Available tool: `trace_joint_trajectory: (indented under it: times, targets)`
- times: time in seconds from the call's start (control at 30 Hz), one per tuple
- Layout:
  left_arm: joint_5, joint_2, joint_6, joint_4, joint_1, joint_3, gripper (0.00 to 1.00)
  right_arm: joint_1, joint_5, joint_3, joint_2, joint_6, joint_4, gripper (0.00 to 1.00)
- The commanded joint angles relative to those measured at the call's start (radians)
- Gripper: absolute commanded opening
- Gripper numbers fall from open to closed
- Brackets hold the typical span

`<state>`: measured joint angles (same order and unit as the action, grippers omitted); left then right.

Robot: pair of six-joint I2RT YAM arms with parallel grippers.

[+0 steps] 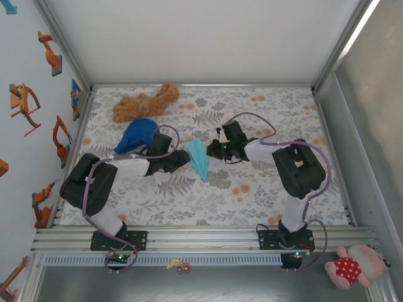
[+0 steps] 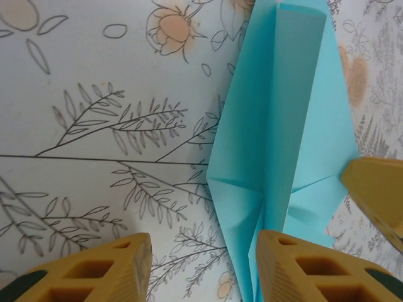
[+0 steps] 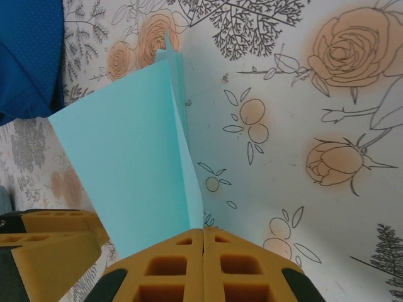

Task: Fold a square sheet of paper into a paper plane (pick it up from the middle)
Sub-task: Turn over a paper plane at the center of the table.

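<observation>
Right gripper (image 3: 203, 234) pinches an edge of the paper plane (image 3: 132, 157), left gripper (image 2: 204, 242) spread at its tail, bare table (image 2: 94, 94) alongside.

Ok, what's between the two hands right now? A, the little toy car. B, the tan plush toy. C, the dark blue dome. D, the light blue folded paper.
D: the light blue paper plane is between the left hand and the right hand, while the tan plush toy and dark blue dome lie further back on the left.
</observation>
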<state>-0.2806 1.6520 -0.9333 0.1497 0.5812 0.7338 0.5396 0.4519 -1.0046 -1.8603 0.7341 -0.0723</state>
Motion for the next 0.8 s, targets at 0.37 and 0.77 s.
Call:
trace_joint_trajectory:
  times: [0.37, 0.77]
  targets:
    - [-0.072, 0.079, -0.001, 0.049, 0.003, 0.087, 0.37, -0.016, -0.022, 0.015, 0.018, 0.002, -0.011, 0.00]
    - [-0.100, 0.146, 0.000, 0.067, -0.001, 0.132, 0.18, -0.026, -0.016, 0.013, 0.025, 0.005, -0.012, 0.00]
